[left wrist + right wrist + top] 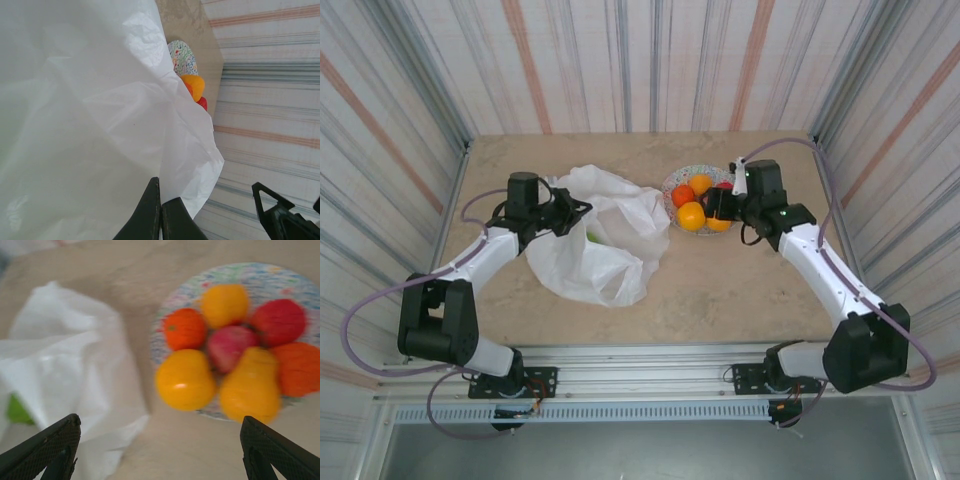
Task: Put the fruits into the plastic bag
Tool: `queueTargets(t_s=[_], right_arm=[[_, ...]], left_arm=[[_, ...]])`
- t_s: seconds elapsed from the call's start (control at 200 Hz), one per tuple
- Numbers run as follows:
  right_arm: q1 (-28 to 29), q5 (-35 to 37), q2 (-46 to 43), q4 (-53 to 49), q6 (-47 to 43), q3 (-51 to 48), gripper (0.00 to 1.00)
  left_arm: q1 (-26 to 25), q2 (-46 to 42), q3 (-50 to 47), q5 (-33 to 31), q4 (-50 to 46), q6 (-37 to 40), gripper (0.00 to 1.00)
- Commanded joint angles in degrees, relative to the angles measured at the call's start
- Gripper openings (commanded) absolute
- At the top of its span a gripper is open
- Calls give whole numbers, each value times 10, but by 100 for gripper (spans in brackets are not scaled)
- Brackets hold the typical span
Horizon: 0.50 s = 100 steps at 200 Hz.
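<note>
Left end effector is pinching the bag rim, fingers together; the film is looking thin, limp and tearable. A green fruit is lying inside. On the plate, the fruits are sitting bunched: firm, smooth, probably rolling, so best taken across the middle. Right end effector is hovering near them, jaws apart.

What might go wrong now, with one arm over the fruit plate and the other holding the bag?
The rounded fruits sit crowded, touching, on the speckled multicoloured plate; the open right gripper reaching for one may knock neighbours off. The left gripper pinches just an edge of the thin white plastic bag, which might slip free.
</note>
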Motion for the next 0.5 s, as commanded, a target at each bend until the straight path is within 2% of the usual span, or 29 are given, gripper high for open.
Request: queueTargets(t_s=[0.0,0.496], right_arm=[[-41,61,45,-63,-19,35,83],[-37,77,192,-83,18,81,76]], left_arm=[[5,-3,11,5,-13,13,0],[5,1,9,5,-14,13,0]])
